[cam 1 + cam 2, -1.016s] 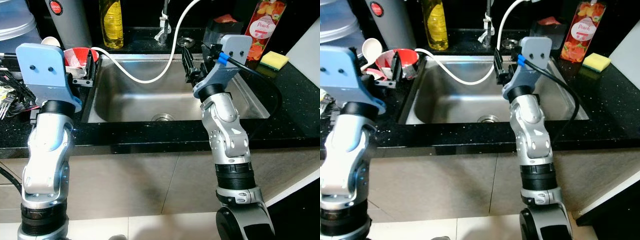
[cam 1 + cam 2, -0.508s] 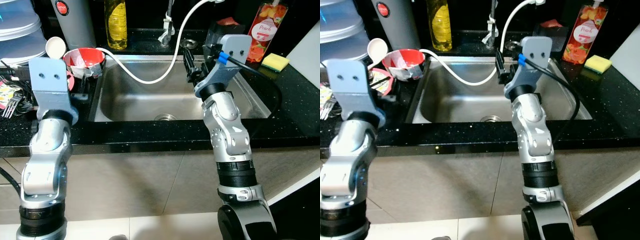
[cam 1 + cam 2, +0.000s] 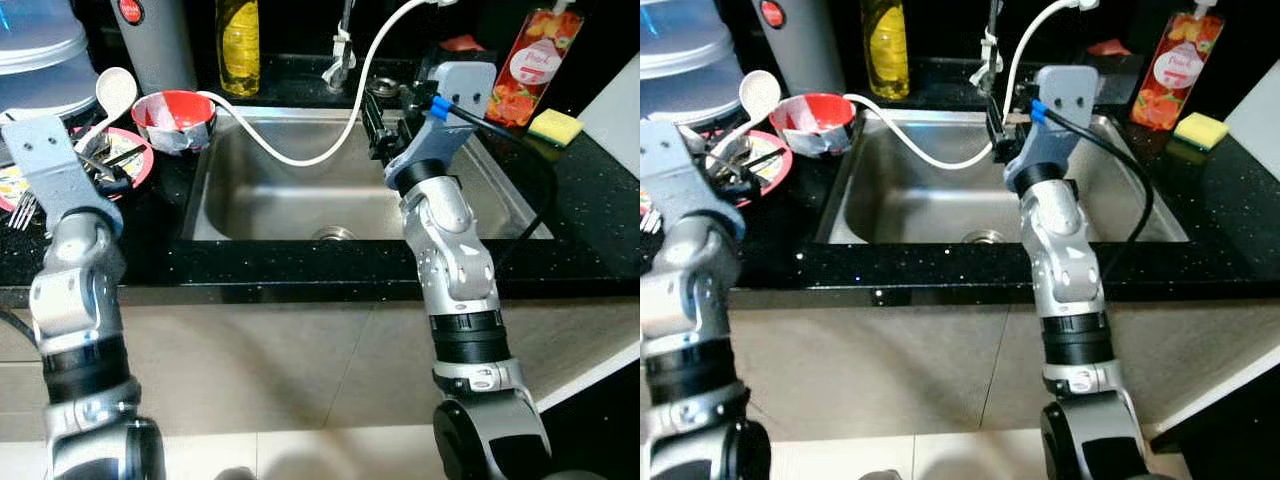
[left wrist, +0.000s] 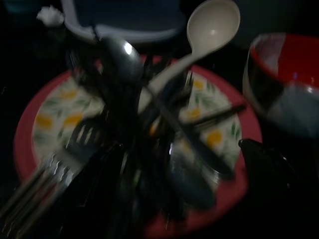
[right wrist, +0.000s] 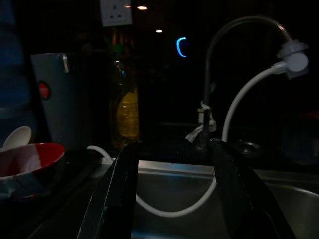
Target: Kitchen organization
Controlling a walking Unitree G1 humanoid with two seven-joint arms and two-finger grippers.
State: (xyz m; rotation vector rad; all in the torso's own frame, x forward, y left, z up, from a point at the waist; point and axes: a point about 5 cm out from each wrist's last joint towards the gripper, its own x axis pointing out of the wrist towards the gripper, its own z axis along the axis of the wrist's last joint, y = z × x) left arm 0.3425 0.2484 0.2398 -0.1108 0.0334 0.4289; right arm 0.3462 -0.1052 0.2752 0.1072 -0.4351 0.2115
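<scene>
A red-rimmed flowered plate [image 3: 135, 165] on the black counter left of the sink holds several forks, spoons [image 4: 117, 57] and dark chopsticks, with a white soup spoon [image 3: 112, 90] leaning over it. Behind it stands a red bowl [image 3: 175, 115]. My left gripper [image 4: 184, 184] hovers open just above the cutlery pile, holding nothing. Over the right part of the steel sink [image 3: 260, 195] my right gripper [image 3: 375, 122] is held up, open and empty, with one finger [image 5: 117, 194] on either side of the tap view.
A white hose [image 3: 300, 155] loops from the tap [image 3: 345, 45] into the sink. A yellow bottle [image 3: 238, 45] and a grey canister [image 3: 160, 45] stand at the back. A peach bottle [image 3: 540, 65] and a yellow sponge [image 3: 555, 125] are at the right. Stacked containers [image 3: 40, 50] are far left.
My left arm has swung left and down toward the plate of cutlery. The view has shifted slightly. The right arm stays over the sink.
</scene>
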